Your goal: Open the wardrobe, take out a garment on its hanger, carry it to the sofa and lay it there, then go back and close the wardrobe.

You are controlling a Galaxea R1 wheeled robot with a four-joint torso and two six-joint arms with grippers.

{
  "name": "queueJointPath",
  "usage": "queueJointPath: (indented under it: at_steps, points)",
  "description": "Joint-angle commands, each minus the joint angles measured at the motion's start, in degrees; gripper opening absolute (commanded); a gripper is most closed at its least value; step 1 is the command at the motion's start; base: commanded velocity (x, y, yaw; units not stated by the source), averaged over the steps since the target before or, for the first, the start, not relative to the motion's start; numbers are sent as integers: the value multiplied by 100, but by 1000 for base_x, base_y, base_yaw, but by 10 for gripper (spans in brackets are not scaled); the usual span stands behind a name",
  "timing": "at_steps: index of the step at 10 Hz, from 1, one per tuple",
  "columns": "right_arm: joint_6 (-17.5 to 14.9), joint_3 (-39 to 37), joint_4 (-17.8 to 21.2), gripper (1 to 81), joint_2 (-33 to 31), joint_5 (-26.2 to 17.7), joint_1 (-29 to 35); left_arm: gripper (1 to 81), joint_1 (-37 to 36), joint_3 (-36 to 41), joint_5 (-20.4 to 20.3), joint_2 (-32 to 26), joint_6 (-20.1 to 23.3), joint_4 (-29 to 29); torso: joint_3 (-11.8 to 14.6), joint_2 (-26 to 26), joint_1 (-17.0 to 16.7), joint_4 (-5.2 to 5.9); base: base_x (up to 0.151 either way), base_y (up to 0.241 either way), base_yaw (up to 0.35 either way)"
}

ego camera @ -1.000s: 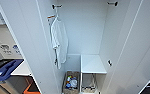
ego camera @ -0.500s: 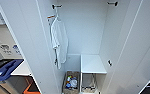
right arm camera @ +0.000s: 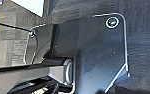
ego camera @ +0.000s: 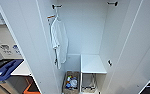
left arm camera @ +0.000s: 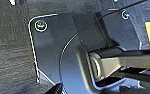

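Note:
The wardrobe [ego camera: 83, 30] stands open straight ahead, a tall white cabinet. Its left door [ego camera: 23, 45] and right door [ego camera: 141, 50] are swung wide toward me. Inside, on the left, a plain white top [ego camera: 59, 41] hangs below a small dark bracket [ego camera: 56, 6]. A matching dark bracket [ego camera: 112, 3] sits at the upper right, with nothing hanging under it. Both wrist views look down on dark grey carpet [left arm camera: 8, 50] [right arm camera: 141, 37] past the robot's own dark plate.
A white shelf [ego camera: 92, 63] fills the lower right of the cabinet, with a wire basket [ego camera: 89, 82] under it. A basket of small items [ego camera: 71, 82] stands on the cabinet floor. A blue-lidded bin [ego camera: 4, 70] sits outside, left of the left door.

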Motion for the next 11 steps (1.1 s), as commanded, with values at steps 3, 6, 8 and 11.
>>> queueJointPath:
  at_steps: [3,6,8,11]
  points:
    - [533,759,45,811,-1770,887,682,811,-333,2805,-846,-3043,-480,-86,0,0,0,0,0,0,0]
    - [1185,610,18,811,-2274,1075,1183,811,-781,2834,-1074,-3821,-1618,-86,0,0,0,0,0,0,0]
    - [1712,329,9,811,-2520,1119,1629,811,-1167,2807,-1224,-4287,-2251,-77,0,0,0,0,0,0,0]
    - [2396,92,-8,811,-2914,1242,2413,811,-2178,2816,-1172,-4892,-3417,-34,-2,0,2,0,0,0,0]
